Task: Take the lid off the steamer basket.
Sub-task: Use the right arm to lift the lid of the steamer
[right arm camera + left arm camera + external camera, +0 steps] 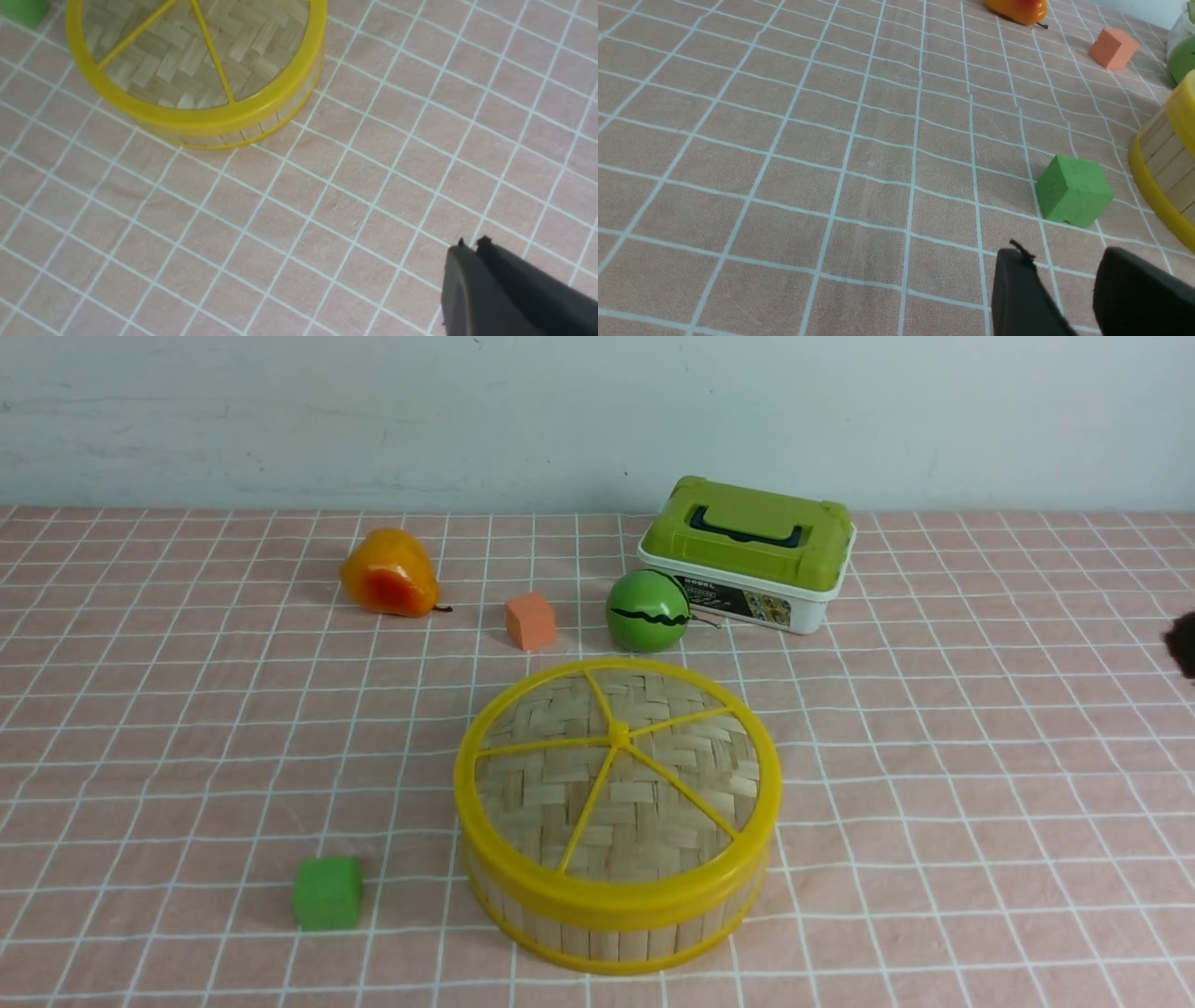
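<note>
The lid (616, 775), woven pale bamboo with a yellow rim, spokes and centre knob, sits closed on the steamer basket (597, 938) in the middle of the front view. In the right wrist view the lid (196, 60) and the basket wall (261, 126) lie well away from my right gripper (472, 245), which is shut on nothing above the cloth. A dark bit of that gripper (1184, 644) shows at the right edge. My left gripper (1064, 261) is open and empty, away from the basket's wall (1164, 158).
A green cube (327, 892) lies left of the basket, just ahead of the left gripper. Behind the basket are an orange cube (530, 621), a pear (388, 574), a green striped ball (648, 610) and a white box with a green lid (747, 555).
</note>
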`<action>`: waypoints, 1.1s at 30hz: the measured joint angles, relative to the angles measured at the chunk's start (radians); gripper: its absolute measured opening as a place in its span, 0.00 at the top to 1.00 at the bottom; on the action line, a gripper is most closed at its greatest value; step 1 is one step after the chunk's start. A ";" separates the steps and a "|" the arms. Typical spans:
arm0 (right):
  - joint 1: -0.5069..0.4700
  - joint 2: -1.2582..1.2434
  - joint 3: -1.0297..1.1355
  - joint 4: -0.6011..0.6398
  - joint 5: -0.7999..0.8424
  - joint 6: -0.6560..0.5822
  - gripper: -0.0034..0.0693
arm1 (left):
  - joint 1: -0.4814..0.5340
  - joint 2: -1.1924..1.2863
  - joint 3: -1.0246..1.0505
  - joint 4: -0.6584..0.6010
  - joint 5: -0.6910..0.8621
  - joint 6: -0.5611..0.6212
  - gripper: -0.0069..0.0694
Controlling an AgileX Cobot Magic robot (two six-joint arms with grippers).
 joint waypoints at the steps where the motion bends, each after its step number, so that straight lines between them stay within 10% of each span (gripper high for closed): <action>1: 0.046 0.058 -0.037 -0.043 0.004 0.012 0.96 | 0.000 0.000 0.000 0.000 0.000 0.000 0.60; 13: 0.313 0.556 -0.405 -0.209 0.004 0.187 0.88 | 0.000 0.000 0.000 0.000 0.000 0.000 0.60; 26: 0.472 0.868 -0.661 -0.167 0.002 0.192 0.32 | 0.000 0.000 0.000 0.000 0.000 0.000 0.60; 33: 0.478 0.930 -0.669 -0.163 -0.029 0.216 0.34 | 0.000 0.000 0.000 0.000 0.000 0.000 0.60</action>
